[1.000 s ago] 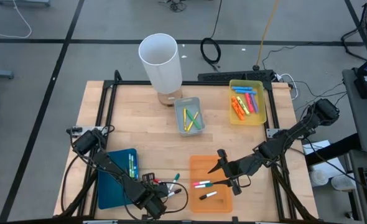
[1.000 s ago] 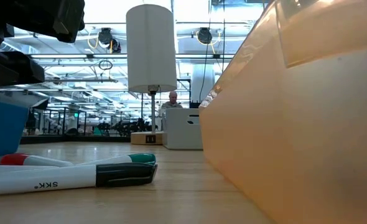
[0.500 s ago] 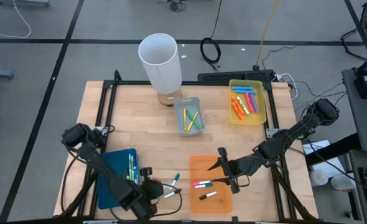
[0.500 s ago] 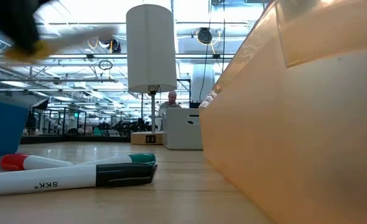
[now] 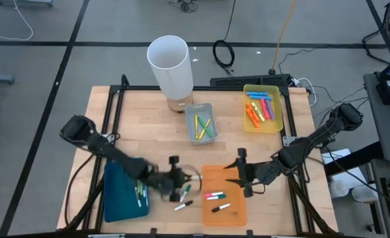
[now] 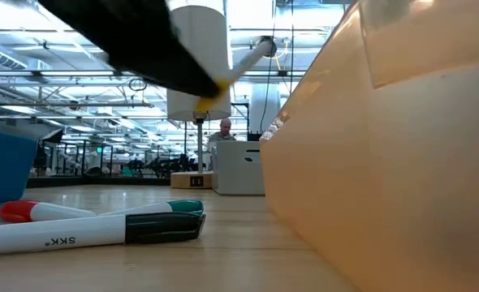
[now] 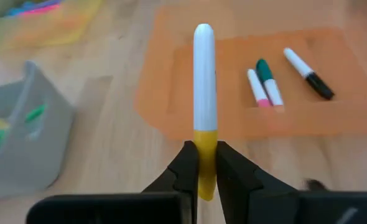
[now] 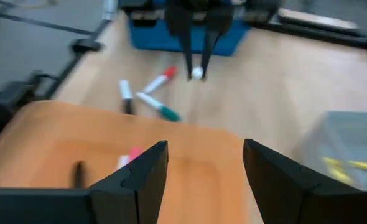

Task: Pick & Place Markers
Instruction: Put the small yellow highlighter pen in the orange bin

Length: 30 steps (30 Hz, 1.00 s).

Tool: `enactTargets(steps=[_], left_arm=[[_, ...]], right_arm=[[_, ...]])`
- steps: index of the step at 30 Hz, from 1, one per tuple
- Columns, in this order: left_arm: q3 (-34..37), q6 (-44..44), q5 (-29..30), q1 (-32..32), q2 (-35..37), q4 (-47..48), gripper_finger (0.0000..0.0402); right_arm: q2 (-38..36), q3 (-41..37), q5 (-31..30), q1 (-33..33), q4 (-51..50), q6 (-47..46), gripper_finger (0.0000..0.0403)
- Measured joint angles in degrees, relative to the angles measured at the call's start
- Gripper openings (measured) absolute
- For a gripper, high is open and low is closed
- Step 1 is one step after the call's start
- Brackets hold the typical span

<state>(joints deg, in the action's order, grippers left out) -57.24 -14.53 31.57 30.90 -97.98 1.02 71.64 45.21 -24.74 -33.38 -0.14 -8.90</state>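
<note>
Surface: wooden table (image 5: 142, 125) under a black frame, grey floor all round, a lit hall with ceiling lamps beyond it in the low view.
Left gripper (image 7: 202, 163): fingers pinched tight on a white marker with a yellow cap (image 7: 203, 106), carried above the wood just beside the orange tray (image 5: 211, 176), its white end pointing toward that tray.
Right gripper (image 8: 203, 167): fingers spread wide, holding nothing, hovering over the orange tray's edge nearest the grey tray.
Orange tray contents: 3 markers, 1 pink-capped (image 7: 257, 88), 1 green-capped (image 7: 268, 79), 1 black-capped (image 7: 308, 73).
Loose on the wood: a red-capped marker (image 6: 36, 211) and a green-capped marker (image 6: 154, 209) with a black-capped marker (image 6: 85, 232) in front of them, between blue tray and orange tray.
Blue tray (image 5: 119, 198): green-capped markers lying inside.
Grey tray (image 5: 200, 109): yellow and green markers inside.
Yellow tray (image 5: 250, 122): orange, pink and blue markers.
Far side: tall white cylinder (image 5: 171, 63), upright.
</note>
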Motion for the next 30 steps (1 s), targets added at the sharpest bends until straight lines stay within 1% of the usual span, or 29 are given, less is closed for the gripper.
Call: enactTargets(steps=[2, 5, 8, 10, 13, 15, 17, 20, 23, 26, 27, 30], left_arm=[[6.94, 4.33, -6.45, -4.66, 1.25, -14.48, 0.0036], [14.40, 9.92, -15.24, -11.02, 2.12, -35.75, 0.0036], [18.29, 17.37, -24.42, -14.98, 2.06, -52.82, 0.0036], [18.66, 20.70, -29.52, -17.12, 2.14, -59.48, 0.0036], [18.49, 21.10, -34.21, -19.63, 2.14, -61.61, 0.0036], [18.16, 21.51, -34.61, -20.41, 2.06, -61.53, 0.0036], [17.64, 22.31, -34.74, -20.79, 2.08, -61.71, 0.0037], [17.31, 21.69, -34.75, -21.33, 2.08, -61.66, 0.0038], [17.28, 21.52, -34.56, -20.89, 2.10, -61.74, 0.0039], [17.28, 22.05, -34.77, -20.19, 1.93, -60.65, 0.0040], [17.28, 22.45, -34.75, -19.99, 1.93, -60.67, 0.0040], [17.26, 25.00, -34.68, -19.56, 1.93, -60.95, 0.0040]], right_arm=[[-1.39, 0.00, -3.50, 0.04, -2.07, -0.26, 0.0196], [-3.14, -0.01, -8.65, 0.66, -2.60, -0.59, 0.0196], [-3.90, 0.00, -13.66, 1.72, -1.74, 1.11, 0.0196], [-3.87, 0.00, -16.09, 2.59, -1.00, 2.74, 0.0196], [-3.52, -0.02, -16.85, 4.44, 1.28, 5.44, 0.0196], [-3.00, -0.02, -16.63, 5.74, 4.88, 7.32, 0.0196], [-2.89, -0.02, -14.25, 6.82, 9.04, 9.20, 0.0196], [-2.91, 0.00, -8.38, 8.23, 15.65, 11.15, 0.0196], [-2.47, -0.01, -1.92, 9.09, 20.64, 11.16, 0.0196], [-0.51, 0.00, 4.67, 10.02, 23.86, 11.38, 0.0196], [0.32, -0.02, 5.53, 10.17, 24.54, 11.56, 0.0196], [3.19, -0.02, 5.41, 10.97, 28.48, 12.00, 0.0196]])
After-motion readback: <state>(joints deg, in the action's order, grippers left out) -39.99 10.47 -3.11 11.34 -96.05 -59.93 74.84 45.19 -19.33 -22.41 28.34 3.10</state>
